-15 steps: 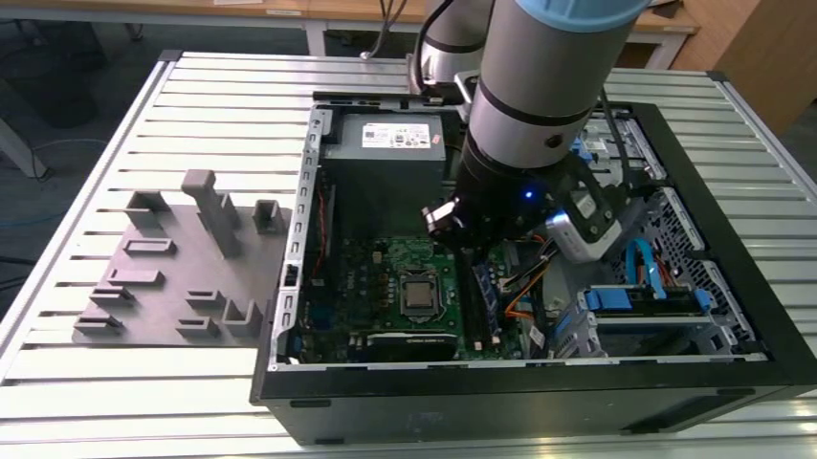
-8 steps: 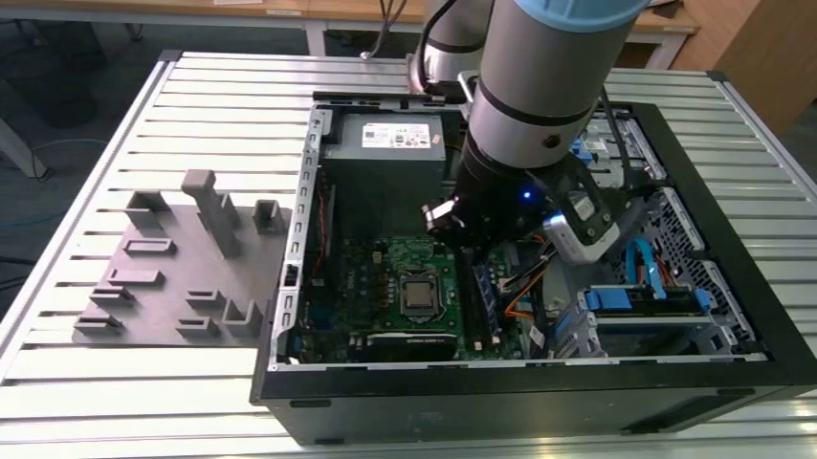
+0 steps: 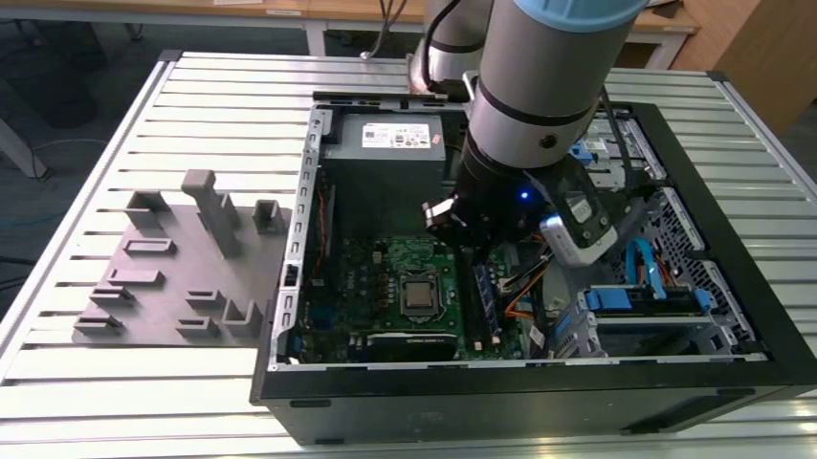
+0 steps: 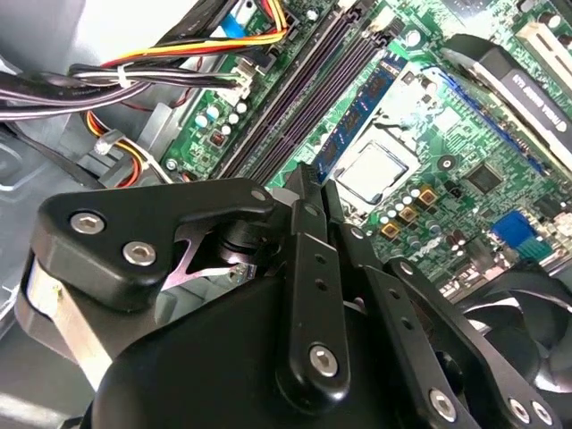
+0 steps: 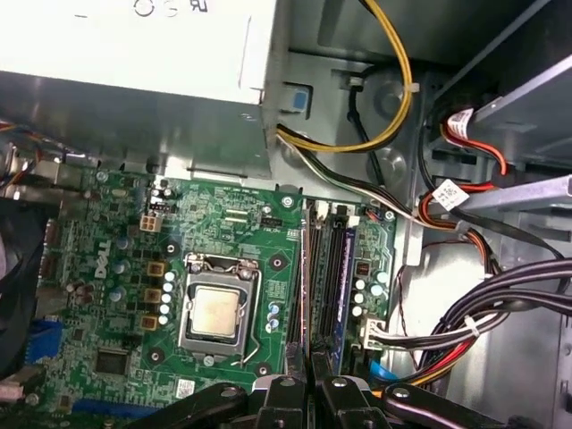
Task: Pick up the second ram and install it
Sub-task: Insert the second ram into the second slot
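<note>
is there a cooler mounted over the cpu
No, in the first wrist view the cpu shows its bare metal lid, with nothing mounted over it.

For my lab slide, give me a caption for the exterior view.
The gripper hangs inside the open computer case, over the memory slots.

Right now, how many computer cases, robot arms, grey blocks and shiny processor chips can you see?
Computer case: 1
Robot arm: 1
Grey block: 1
Processor chip: 1
Total: 4
</note>
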`<state>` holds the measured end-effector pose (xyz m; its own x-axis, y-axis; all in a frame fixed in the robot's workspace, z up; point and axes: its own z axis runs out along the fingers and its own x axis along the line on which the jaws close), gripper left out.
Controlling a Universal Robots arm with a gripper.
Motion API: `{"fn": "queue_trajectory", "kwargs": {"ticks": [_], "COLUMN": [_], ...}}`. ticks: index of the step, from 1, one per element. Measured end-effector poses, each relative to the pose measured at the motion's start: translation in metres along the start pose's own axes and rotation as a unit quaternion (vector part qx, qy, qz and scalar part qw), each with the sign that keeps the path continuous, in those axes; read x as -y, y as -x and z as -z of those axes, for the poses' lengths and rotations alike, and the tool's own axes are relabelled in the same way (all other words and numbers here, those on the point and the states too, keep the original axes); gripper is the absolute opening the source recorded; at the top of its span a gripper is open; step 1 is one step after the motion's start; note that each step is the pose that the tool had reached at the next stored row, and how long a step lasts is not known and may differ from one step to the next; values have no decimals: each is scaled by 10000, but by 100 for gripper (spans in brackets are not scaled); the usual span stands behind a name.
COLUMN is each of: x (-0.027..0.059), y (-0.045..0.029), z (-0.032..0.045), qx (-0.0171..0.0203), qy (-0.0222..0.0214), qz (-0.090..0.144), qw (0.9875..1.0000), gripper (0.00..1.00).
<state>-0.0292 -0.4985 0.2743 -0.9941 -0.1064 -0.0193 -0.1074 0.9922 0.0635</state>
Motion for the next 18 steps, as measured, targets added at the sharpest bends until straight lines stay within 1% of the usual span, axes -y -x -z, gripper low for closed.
{"fn": "queue_trajectory", "kwargs": {"ticks": [9,18], "x": [0,0], "y": [0,0], "z": [0,-1], "qx": [17,34], "qy": [-6,-10], "qz": [-273,-536], "qw": [9996,9986], "gripper": [11,11]}}
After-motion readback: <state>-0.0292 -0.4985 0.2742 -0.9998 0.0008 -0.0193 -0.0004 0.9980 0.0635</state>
